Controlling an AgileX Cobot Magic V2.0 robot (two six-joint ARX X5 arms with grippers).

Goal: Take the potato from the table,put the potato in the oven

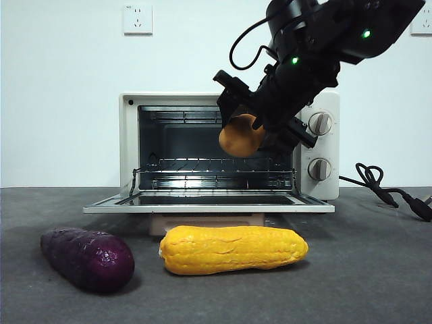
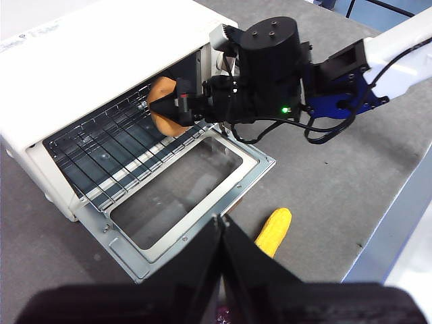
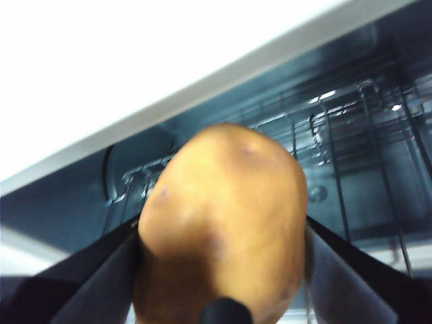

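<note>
Nearest the front camera, on the table [image 1: 378, 270]: a dark purple vegetable [image 1: 88, 258] and a yellow corn cob [image 1: 233, 249], side by side, both lying crosswise, both well clear of the work. Just beyond them, the oven [image 1: 229, 145], its glass door [image 1: 209, 200] dropped flat and open toward the camera, wire rack [image 1: 216, 165] bare inside.

Above the door's inner edge and in front of the cavity's right half, the right gripper [image 1: 251, 129], slanting down from the upper right, pinching the potato [image 1: 241, 136] between both jaws. Confirmed in the right wrist view: potato [image 3: 226, 226] filling the frame, a black jaw pressed to either flank, long axis running out along the line of the jaws, free end aimed into the dark cavity. Potato therefore held in the air at the oven mouth, above rack level, not yet resting on the wires; in the left wrist view, potato [image 2: 167, 106] seen right at the opening, over the rack's front edge near the knob side.

Deciding relation: rack below and farther in from the potato, so likely a push inward and a small descent before release. Some risk of clipping the cavity's right wall, given how close to that side the gripper sits.

Left gripper [image 2: 221, 223] waiting high and back, looking down on the scene, jaws pressed together on nothing, far from the potato; right arm plainly the one placed to finish.
</note>
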